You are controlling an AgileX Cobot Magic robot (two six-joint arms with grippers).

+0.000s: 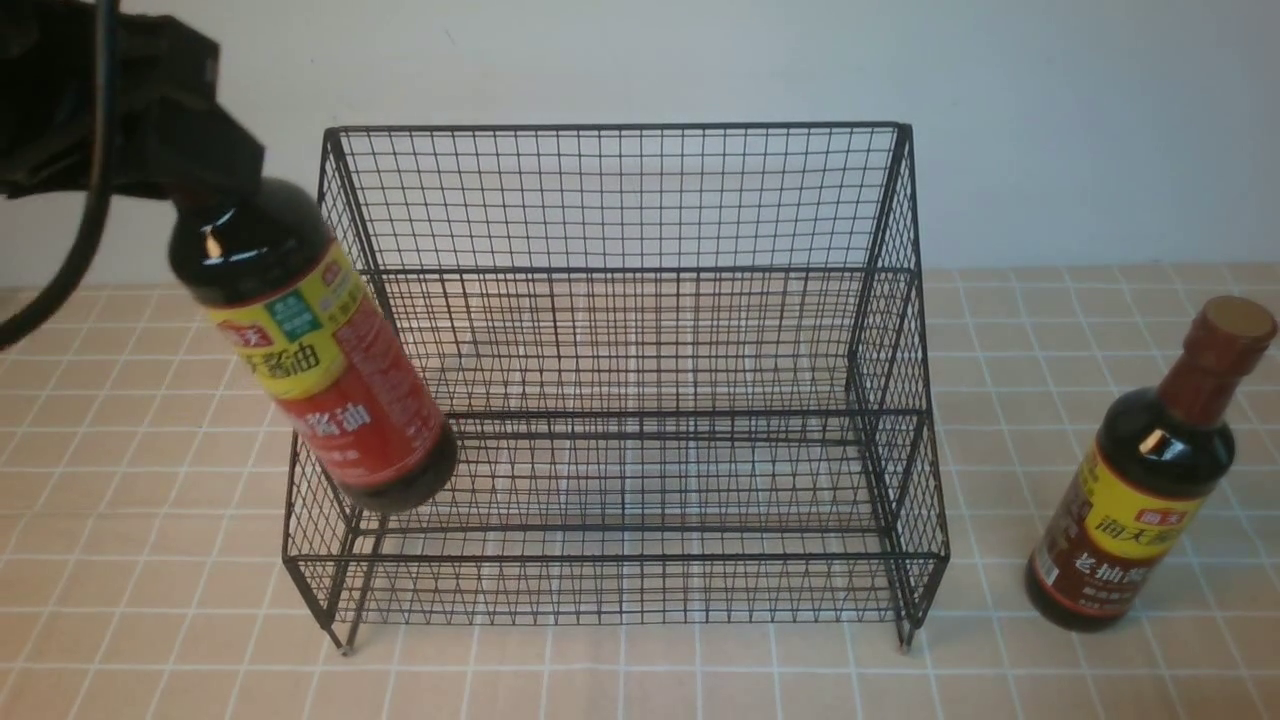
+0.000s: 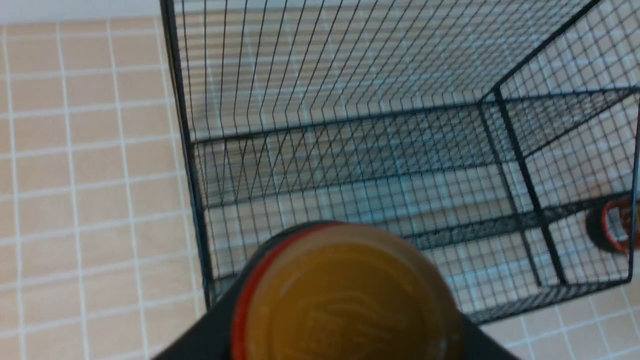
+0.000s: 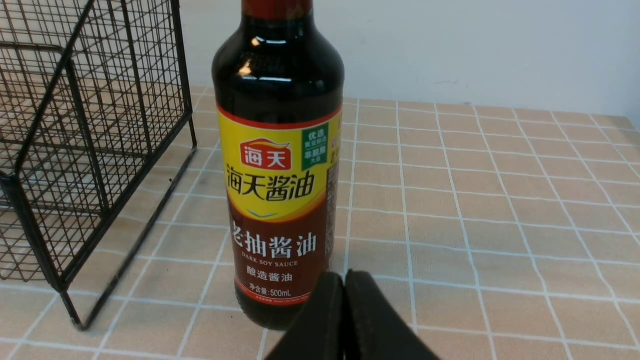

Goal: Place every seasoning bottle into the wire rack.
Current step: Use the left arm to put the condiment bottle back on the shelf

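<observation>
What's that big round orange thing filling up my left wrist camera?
Observer: That's the cap of the yellow-and-red bottle. The front view shows the left gripper holding it by the neck, tilted.
Operator: Is it in the rack yet?
Observer: Not yet. In the front view it hangs at the left end of the wire rack, with its top leaning out past the rack's side.
Operator: What's the little red thing behind the mesh?
Observer: That's the yellow-and-brown bottle. The right wrist view shows it standing upright on the tiled table, beside the rack.
</observation>
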